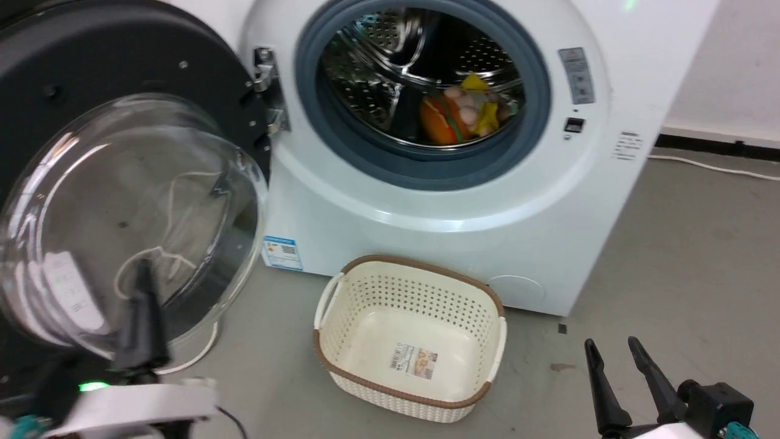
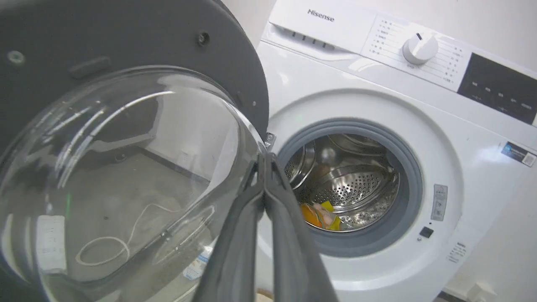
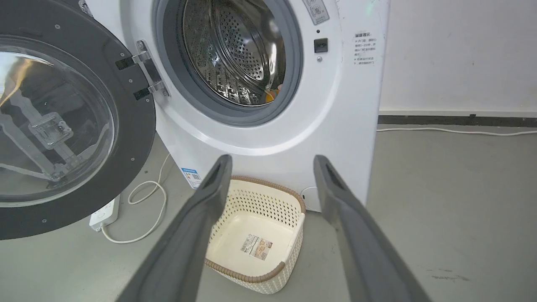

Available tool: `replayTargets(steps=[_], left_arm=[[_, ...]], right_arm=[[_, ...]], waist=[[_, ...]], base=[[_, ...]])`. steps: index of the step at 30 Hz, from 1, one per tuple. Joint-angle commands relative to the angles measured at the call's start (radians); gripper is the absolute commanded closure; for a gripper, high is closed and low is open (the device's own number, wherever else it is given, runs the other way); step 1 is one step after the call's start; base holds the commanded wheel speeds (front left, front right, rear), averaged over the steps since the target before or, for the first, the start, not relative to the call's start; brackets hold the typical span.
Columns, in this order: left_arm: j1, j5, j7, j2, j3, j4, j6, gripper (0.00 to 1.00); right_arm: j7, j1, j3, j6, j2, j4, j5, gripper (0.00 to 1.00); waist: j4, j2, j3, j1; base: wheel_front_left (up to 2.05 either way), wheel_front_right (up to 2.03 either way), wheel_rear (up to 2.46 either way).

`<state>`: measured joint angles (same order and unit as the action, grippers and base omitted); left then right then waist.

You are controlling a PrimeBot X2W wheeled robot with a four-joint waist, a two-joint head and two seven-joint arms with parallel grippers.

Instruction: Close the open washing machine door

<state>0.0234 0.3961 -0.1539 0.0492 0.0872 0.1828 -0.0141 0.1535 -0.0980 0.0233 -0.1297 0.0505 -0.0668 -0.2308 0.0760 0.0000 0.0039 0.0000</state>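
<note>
Washing machine door (image 1: 91,61): matt dk-grey plastic inner rim w/ clear glossy glass bowl (image 1: 122,213); washing machine (image 1: 426,210) body smooth glossy white, drum (image 1: 372,79) shiny perforated steel, gasket (image 1: 426,174) matt grey rubber, hinge (image 1: 265,76) bright metal; basket (image 1: 396,286) cream perforated plastic w/ brown rim; floor (image 1: 670,256) matt grey, lightly scuffed.

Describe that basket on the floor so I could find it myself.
Start at the big white front-loading washing machine. On the grey floor in front of it sits a cream perforated plastic basket with a paper label inside. Its brown rim sets it apart.
</note>
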Motion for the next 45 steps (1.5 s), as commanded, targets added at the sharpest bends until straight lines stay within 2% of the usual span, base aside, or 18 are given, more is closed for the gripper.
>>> replayTargets(steps=[1, 9, 10, 11, 12, 16, 22, 24, 32, 37, 41, 45], left_arm=[[0.008, 0.05, -0.013, 0.001, 0.042, 0.04, 0.014, 1.0], [-0.032, 0.205, -0.029, 0.001, 0.25, 0.1, 0.035, 1.0], [-0.032, 0.205, -0.029, 0.001, 0.25, 0.1, 0.035, 1.0], [-0.04, 0.241, -0.033, 0.001, 0.3, 0.081, 0.027, 1.0], [-0.04, 0.241, -0.033, 0.001, 0.3, 0.081, 0.027, 1.0], [-0.073, 0.298, -0.044, 0.001, 0.413, -0.003, -0.01, 1.0], [-0.136, 0.308, -0.054, 0.013, 0.493, -0.122, -0.051, 1.0], [-0.169, 0.325, -0.046, 0.052, 0.499, -0.193, -0.058, 1.0], [-0.34, 0.382, 0.061, 0.27, 0.501, -0.477, -0.062, 1.0], [-0.418, 0.405, 0.147, 0.382, 0.47, -0.612, -0.077, 1.0], [-0.442, 0.428, 0.232, 0.455, 0.427, -0.687, -0.097, 1.0], [-0.429, 0.48, 0.337, 0.504, 0.371, -0.711, -0.111, 1.0]], right_arm=[[0.013, -0.011, 0.001, -0.001, 0.0, -0.008, -0.014, 0.0], [0.03, -0.018, 0.005, -0.001, 0.0, -0.027, -0.038, 0.0], [0.03, -0.018, 0.005, -0.001, 0.0, -0.027, -0.038, 0.0], [0.034, -0.019, 0.008, -0.001, 0.0, -0.031, -0.044, 0.0], [0.034, -0.019, 0.008, -0.001, 0.0, -0.031, -0.044, 0.0], [0.044, -0.02, 0.011, -0.001, 0.0, -0.037, -0.057, 0.0], [0.055, -0.014, 0.011, -0.001, 0.0, -0.043, -0.061, 0.0], [0.059, -0.01, 0.008, -0.001, 0.0, -0.046, -0.059, 0.0], [0.075, 0.024, -0.001, -0.001, 0.0, -0.046, -0.031, 0.0], [0.078, 0.046, -0.004, -0.001, 0.0, -0.037, -0.022, 0.0], [0.085, 0.051, 0.001, -0.001, 0.0, -0.039, -0.025, 0.0], [0.095, 0.048, -0.001, -0.001, 0.0, -0.049, -0.038, 0.0]], waist=[[0.035, 0.0, 0.0, 0.0], [0.128, 0.0, -0.002, 0.0], [0.128, 0.0, -0.002, 0.0], [0.146, 0.0, -0.001, 0.0], [0.146, 0.0, -0.001, 0.0], [0.182, 0.0, 0.012, 0.0], [0.202, 0.0, 0.037, 0.0], [0.208, 0.0, 0.053, 0.0], [0.202, 0.0, 0.15, 0.0], [0.194, 0.0, 0.207, 0.0], [0.193, 0.0, 0.23, 0.0], [0.204, 0.0, 0.23, 0.0]], base=[[0.0, 0.0, 0.0], [0.0, 0.0, 0.0], [0.0, 0.0, 0.0], [0.0, 0.0, 0.0], [0.0, 0.0, 0.0], [0.0, 0.0, 0.0], [0.0, 0.0, 0.0], [0.0, 0.0, 0.0], [0.0, 0.0, 0.0], [0.0, 0.0, 0.0], [0.0, 0.0, 0.0], [0.0, 0.0, 0.0]])
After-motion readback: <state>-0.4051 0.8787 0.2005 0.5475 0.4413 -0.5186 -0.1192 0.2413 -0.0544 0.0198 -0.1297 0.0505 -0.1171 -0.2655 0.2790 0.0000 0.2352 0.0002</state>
